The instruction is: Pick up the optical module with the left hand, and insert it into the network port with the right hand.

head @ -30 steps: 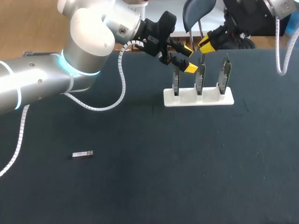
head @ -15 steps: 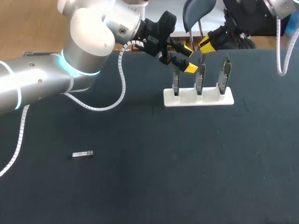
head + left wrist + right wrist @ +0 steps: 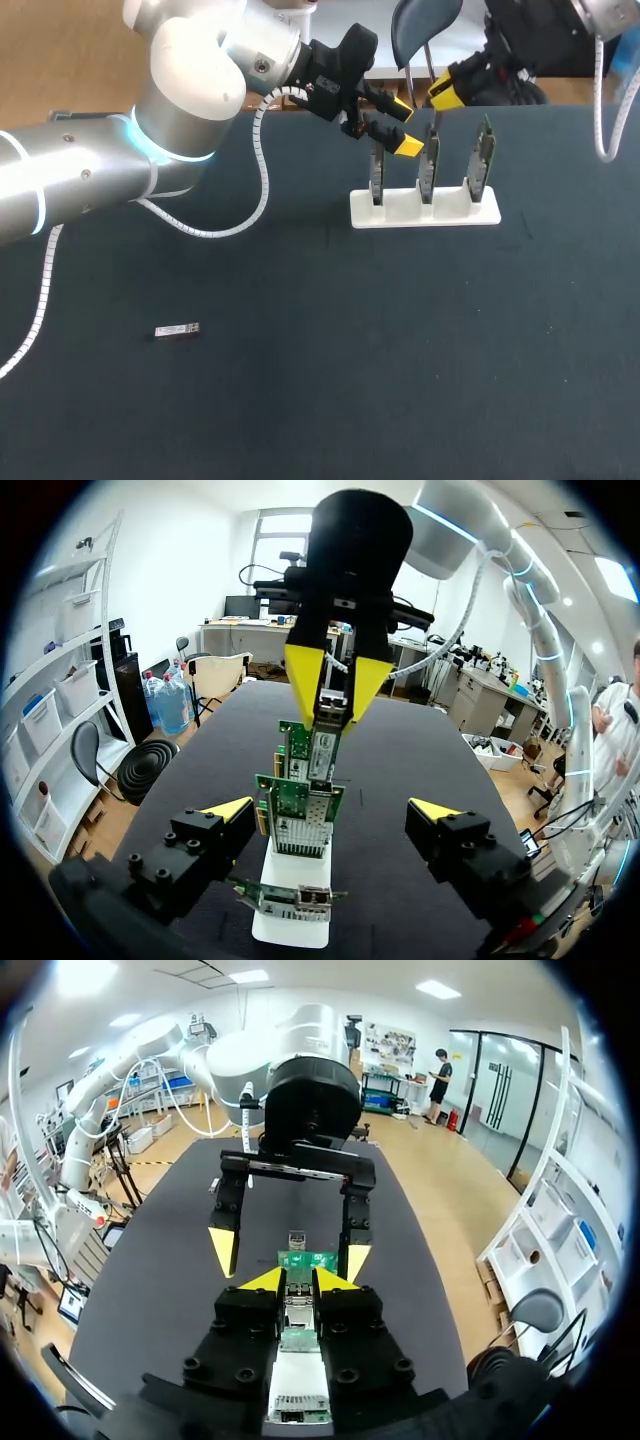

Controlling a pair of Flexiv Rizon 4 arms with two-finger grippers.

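Note:
My right gripper (image 3: 443,96) hangs over the middle network card (image 3: 428,172) of three cards standing upright in a white stand (image 3: 425,213). It is shut on a small silver optical module (image 3: 329,712), which is also visible between its own tips as the held module (image 3: 298,1310). My left gripper (image 3: 404,126) is open and holds nothing. It hovers just left of the cards, facing my right gripper (image 3: 328,692). A second optical module (image 3: 177,330) lies flat on the dark table at the front left, far from both grippers.
The dark table top (image 3: 400,350) stretches bare in front of the stand. My left arm's big silver links (image 3: 190,90) cross the back left. The green cards (image 3: 300,805) stand between my open left fingertips (image 3: 230,808).
My right gripper has shifted very slightly up and to the right with the module still in it. The left arm has not moved.

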